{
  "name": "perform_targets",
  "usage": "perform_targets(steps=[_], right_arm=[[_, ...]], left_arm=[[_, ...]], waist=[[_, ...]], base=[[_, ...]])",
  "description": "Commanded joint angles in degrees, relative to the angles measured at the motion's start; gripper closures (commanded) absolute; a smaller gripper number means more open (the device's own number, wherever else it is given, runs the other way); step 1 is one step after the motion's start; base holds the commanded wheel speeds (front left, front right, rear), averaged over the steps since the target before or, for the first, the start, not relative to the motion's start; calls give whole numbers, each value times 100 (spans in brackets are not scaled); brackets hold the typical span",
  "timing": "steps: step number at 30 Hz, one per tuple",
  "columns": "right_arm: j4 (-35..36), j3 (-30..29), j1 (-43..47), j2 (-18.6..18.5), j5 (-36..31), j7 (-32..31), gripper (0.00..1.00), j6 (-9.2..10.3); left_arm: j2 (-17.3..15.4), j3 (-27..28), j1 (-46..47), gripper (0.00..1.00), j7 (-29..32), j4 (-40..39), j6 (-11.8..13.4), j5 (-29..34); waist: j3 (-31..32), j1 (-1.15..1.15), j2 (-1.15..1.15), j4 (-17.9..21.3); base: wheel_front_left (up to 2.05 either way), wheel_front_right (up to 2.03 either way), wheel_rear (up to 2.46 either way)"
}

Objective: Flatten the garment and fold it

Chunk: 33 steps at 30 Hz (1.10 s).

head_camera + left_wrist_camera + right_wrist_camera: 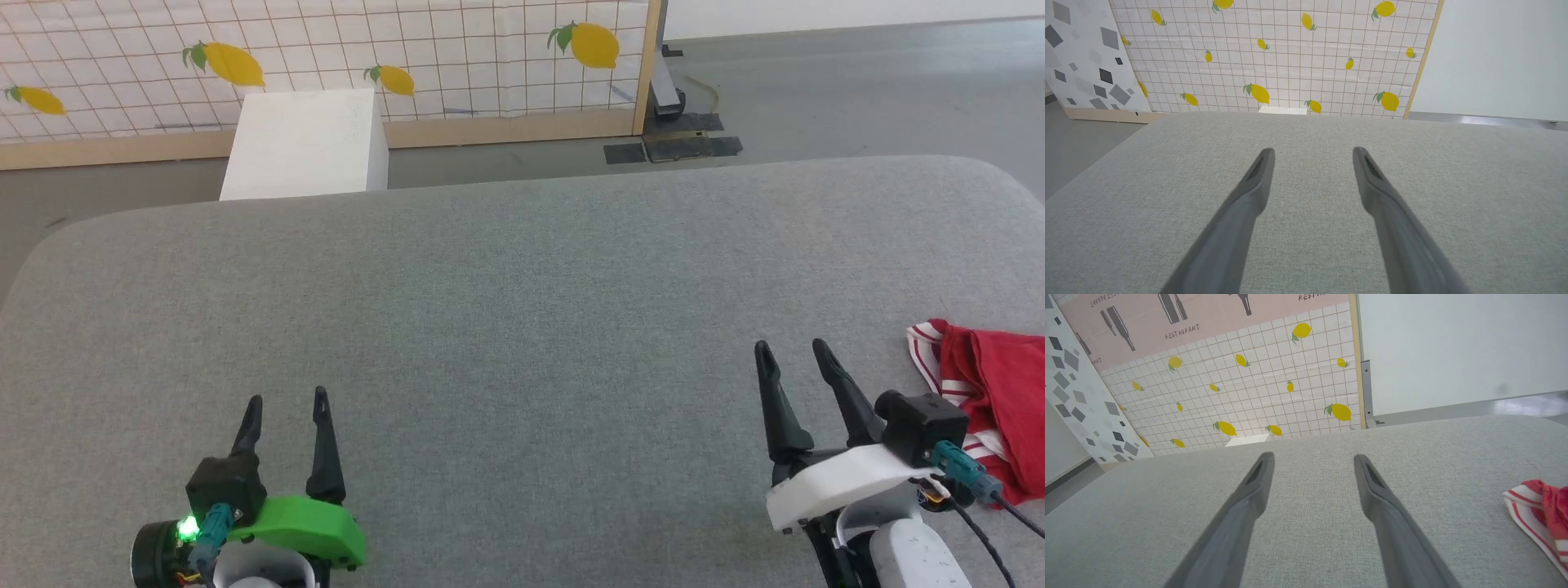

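Shirt lies bunched at the near right of the table, partly out of frame, just right of your R gripper. R and L gripper both have fingers apart, nothing held. Risks: pinch that heap w/o seeing layers & you'll catch several, so it won't flatten. L is well apart from it; a one-sided tug could drag it off the edge. Wrist cable near the cloth may snag.

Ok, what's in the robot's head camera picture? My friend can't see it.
A crumpled red garment with striped trim lies at the picture's right edge on a grey table, beside the open right gripper. The open left gripper is at lower left; a white box and lemon-patterned wall stand beyond.
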<state>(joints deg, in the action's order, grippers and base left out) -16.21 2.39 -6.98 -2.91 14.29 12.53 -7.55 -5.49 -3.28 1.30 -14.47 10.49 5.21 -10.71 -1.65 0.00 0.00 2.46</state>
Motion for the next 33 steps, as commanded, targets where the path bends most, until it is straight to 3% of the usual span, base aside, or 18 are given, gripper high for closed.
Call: perform_targets(steps=[1,33], right_arm=[[12,-3,0,0,7,-2,100,0],[376,-60,159,0,-323,-286,100,1]], left_arm=[[0,-9,5,100,0,-3,-10,0],[60,67,-31,100,349,-240,-126,246]], waist=[[-5,0,0,-2],[34,0,0,-58]], base=[[0,0,0],[0,0,0]])
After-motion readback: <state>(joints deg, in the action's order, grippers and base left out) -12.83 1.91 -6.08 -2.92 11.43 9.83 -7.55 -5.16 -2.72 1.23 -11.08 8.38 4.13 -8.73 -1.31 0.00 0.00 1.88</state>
